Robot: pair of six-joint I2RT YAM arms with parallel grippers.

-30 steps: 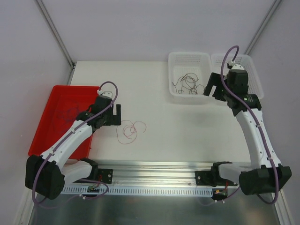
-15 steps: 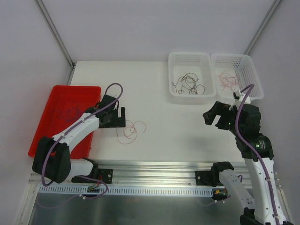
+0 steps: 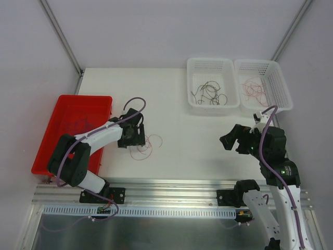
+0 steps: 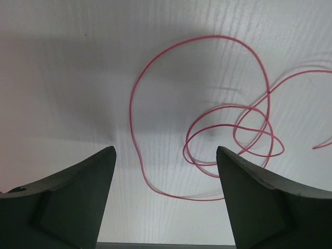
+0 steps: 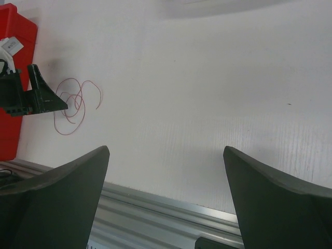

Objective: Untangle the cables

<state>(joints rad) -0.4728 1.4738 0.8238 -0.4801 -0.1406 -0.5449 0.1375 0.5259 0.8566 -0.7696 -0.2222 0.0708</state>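
A pink-red cable (image 3: 146, 145) lies in loose loops on the white table; it also shows in the left wrist view (image 4: 207, 129) and small in the right wrist view (image 5: 72, 106). My left gripper (image 3: 136, 136) is open just above the table, and the cable's left loop runs between its fingertips (image 4: 166, 150). My right gripper (image 3: 231, 140) is open and empty over the bare table on the right (image 5: 166, 149). Dark cables (image 3: 208, 94) lie in the left white basket, pink-red cables (image 3: 254, 88) in the right basket, and purple cables (image 3: 78, 125) in the red tray.
Two white baskets (image 3: 210, 60) (image 3: 260, 61) stand side by side at the back right. A red tray (image 3: 52, 151) sits at the left edge. A metal rail (image 3: 171, 187) runs along the table's near edge.
My left gripper has moved right from the red tray's edge to the pink-red cable. My right arm has pulled back from the baskets toward the near right of the table.
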